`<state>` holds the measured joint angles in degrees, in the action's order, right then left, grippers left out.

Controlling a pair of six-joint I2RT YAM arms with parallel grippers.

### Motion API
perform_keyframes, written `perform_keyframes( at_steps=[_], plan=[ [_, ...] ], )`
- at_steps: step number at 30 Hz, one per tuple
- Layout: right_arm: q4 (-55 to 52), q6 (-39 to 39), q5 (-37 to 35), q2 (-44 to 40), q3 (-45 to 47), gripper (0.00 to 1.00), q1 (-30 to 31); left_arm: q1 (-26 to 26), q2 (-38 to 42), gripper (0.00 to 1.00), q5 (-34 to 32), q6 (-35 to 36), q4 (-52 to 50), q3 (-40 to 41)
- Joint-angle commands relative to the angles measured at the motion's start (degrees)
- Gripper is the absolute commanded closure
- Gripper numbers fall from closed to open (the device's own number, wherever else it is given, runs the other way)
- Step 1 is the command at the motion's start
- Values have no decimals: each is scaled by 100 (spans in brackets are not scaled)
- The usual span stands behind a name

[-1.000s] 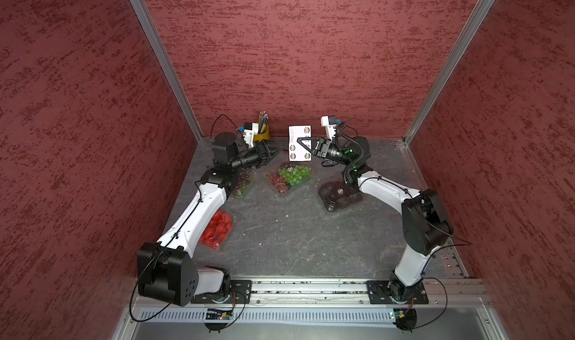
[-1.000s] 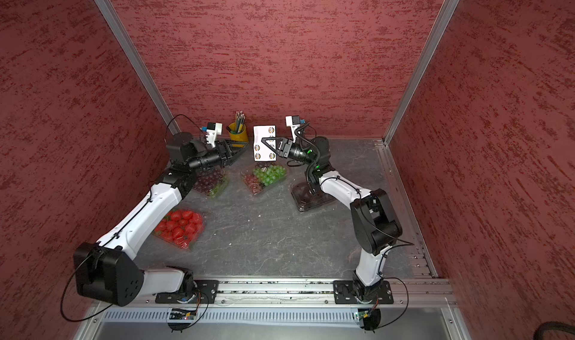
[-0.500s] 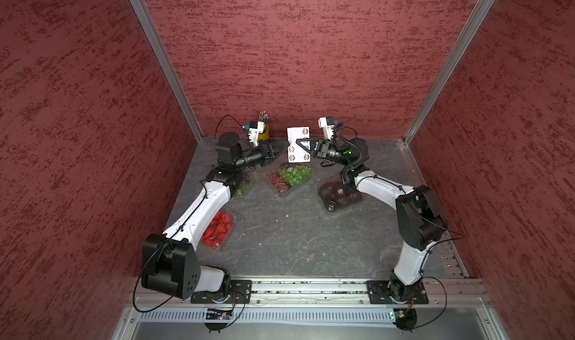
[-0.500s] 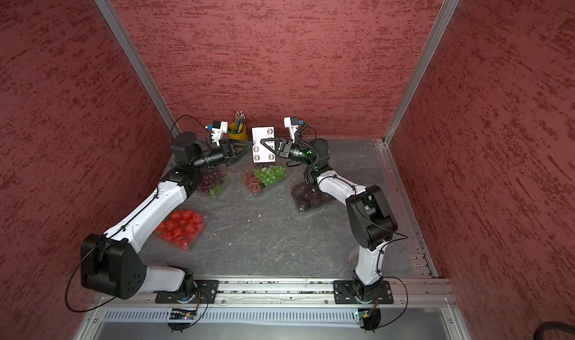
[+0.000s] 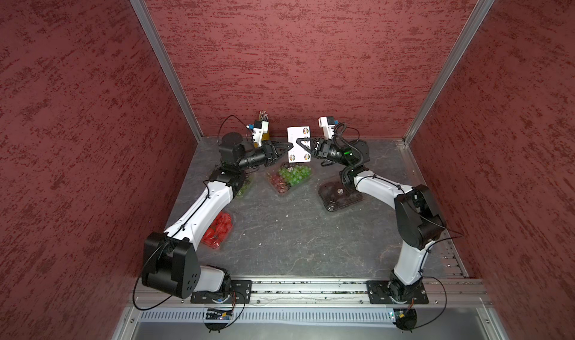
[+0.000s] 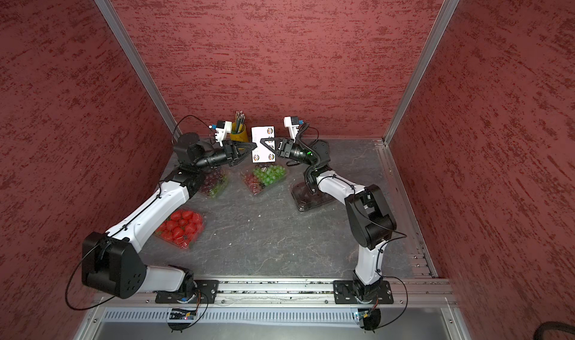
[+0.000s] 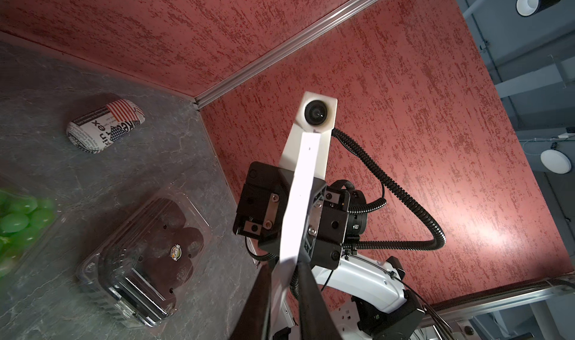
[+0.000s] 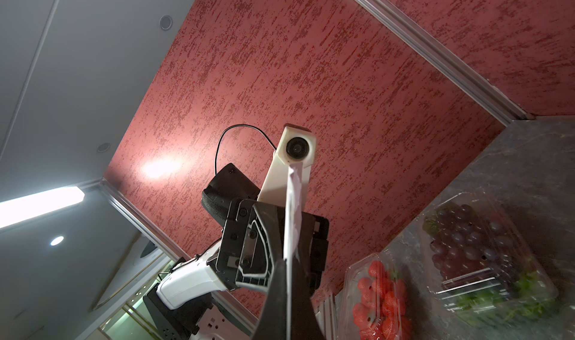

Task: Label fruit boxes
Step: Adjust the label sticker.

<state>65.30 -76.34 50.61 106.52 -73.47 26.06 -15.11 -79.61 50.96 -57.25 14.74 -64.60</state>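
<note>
A white sticker sheet [image 5: 299, 136] [image 6: 263, 133] hangs upright in the air at the back, with my right gripper [image 5: 298, 142] [image 8: 287, 265] shut on its right side. My left gripper [image 5: 288, 150] [image 7: 287, 263] meets the sheet's left edge, and its fingers are closing on both faces of the sheet [image 7: 306, 182]. Below the sheet lies the green-and-red grape box [image 5: 289, 176]. The dark grape box [image 6: 214, 182] sits partly under my left arm. The strawberry box [image 6: 180, 226] is at front left. The dark fruit box [image 5: 336, 195] [image 7: 149, 254] at the right carries a round sticker [image 7: 176, 251].
A yellow pencil cup [image 6: 239, 133] stands against the back wall behind my left wrist. A pouch printed with newsprint and flags [image 7: 104, 125] lies near the back right corner. Red walls close three sides, and a metal rail [image 5: 311, 287] runs along the front.
My left gripper has reached right to the sheet's edge and its jaws have narrowed around it. The right gripper has kept the sheet in about the same place.
</note>
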Motion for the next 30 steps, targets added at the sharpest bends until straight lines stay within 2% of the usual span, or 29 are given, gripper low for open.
perform_keyframes(
  at_steps=[1, 6, 11, 20, 30],
  plan=[
    [299, -110, 49, 30, -140, 100, 28, -54, -81, 85, 107, -40, 246, 61],
    [247, -57, 23, -4, -107, 100, 29, -53, -28, 86, 72, -40, 214, 79],
    [208, -17, 2, -33, -70, 100, 30, -9, 50, 83, 22, -38, 176, 122],
    [194, 11, -16, -79, -18, 100, 29, 17, 121, 86, -20, -73, 186, 198],
    [80, 136, -44, -184, 119, 100, 30, 52, 156, 85, -92, -206, 320, 232]
  ],
)
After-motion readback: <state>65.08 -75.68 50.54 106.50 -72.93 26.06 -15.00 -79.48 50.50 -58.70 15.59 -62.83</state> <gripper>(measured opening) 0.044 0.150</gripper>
